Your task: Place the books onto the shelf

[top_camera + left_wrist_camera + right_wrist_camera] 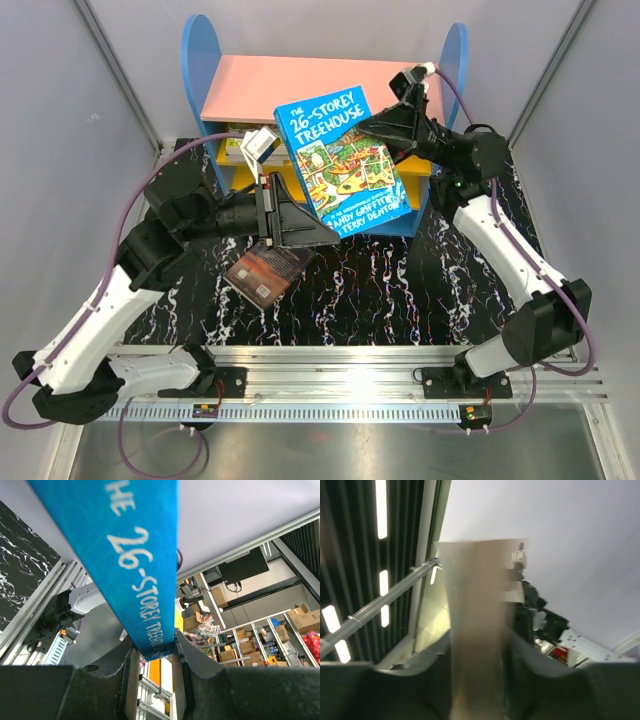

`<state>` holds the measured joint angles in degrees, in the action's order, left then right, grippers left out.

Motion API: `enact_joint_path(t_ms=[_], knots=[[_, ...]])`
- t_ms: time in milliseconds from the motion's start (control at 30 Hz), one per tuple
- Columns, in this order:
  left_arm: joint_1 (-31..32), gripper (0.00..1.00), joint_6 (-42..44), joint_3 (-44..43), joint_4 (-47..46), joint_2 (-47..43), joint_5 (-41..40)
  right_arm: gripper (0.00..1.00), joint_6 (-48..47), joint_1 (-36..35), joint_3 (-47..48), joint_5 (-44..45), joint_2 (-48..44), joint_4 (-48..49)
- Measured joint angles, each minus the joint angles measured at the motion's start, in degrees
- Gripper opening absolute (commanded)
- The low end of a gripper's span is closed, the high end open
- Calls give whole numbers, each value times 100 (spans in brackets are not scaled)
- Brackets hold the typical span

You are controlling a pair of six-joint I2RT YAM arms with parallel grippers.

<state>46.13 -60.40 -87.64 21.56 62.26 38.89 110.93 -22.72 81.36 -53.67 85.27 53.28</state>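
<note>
The blue "26-Storey Treehouse" book [340,160] hangs tilted in the air in front of the shelf [300,85], which has blue sides and a pink top. My left gripper [322,228] is shut on its lower spine corner. In the left wrist view the blue spine [135,555] sits pinched between the fingers of the left gripper [154,665]. My right gripper [372,128] is at the book's right edge. In the blurred right wrist view the pale page edge [480,605] sits between the fingers of the right gripper [480,670], which are still closing. A dark book [268,272] lies flat on the table.
The table top [400,290] is black marble-patterned, with grey walls to the left and right. Pale book-like things [250,148] show on the shelf's yellow board behind my left arm. The metal rail [340,365] with the arm bases runs along the near edge.
</note>
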Motion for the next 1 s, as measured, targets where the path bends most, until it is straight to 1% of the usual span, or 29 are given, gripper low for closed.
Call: enact_joint_path(t_ms=[100, 133, 167, 200, 233, 267, 300, 333, 400, 500, 600, 667, 767, 800, 1000], knots=[[13, 0, 144, -24, -37, 122, 111, 17, -13, 26, 247, -227, -149, -321], [35, 4, 203, -63, -33, 155, 155, 14, -127, 46, 262, -282, -243, -505], [63, 11, 262, -129, 0, 184, 188, 13, -247, 66, 262, -313, -350, -754], [81, 26, 326, -229, 98, 221, 232, 11, -372, 72, 262, -306, -439, -984], [85, 52, 400, -356, 262, 262, 260, 8, -549, 76, 262, -293, -555, -1279], [92, 75, 520, -490, 439, 306, 260, 7, -710, 83, 262, -299, -656, -1534], [87, 93, 667, -669, 575, 369, 164, 6, -938, 85, 267, -437, -765, -1832], [59, 99, 811, -852, 719, 428, 66, 6, -1154, 83, 269, -503, -876, -2129], [-74, 99, 1078, -1246, 1088, 503, -186, 6, -1633, 66, 341, -730, -1080, -2806], [-350, 99, 1397, -1604, 1460, 450, -457, 6, -2277, 26, 540, -925, -1290, -3692], [-581, 99, 1550, -1661, 1593, 289, -678, 6, -2671, 24, 651, -1005, -1449, -4212], [-625, 97, 1585, -1661, 1620, 214, -778, 6, -2791, 22, 651, -1032, -1515, -4393], [-625, 89, 1563, -1499, 1480, 146, -826, 6, -2863, 22, 651, -1040, -1530, -4548], [-625, 80, 1543, -1390, 1412, 127, -831, 6, -2857, 20, 651, -1034, -1526, -4568], [-625, 66, 1340, -817, 901, 149, -811, 6, -2608, 26, 597, -1025, -1521, -4227]])
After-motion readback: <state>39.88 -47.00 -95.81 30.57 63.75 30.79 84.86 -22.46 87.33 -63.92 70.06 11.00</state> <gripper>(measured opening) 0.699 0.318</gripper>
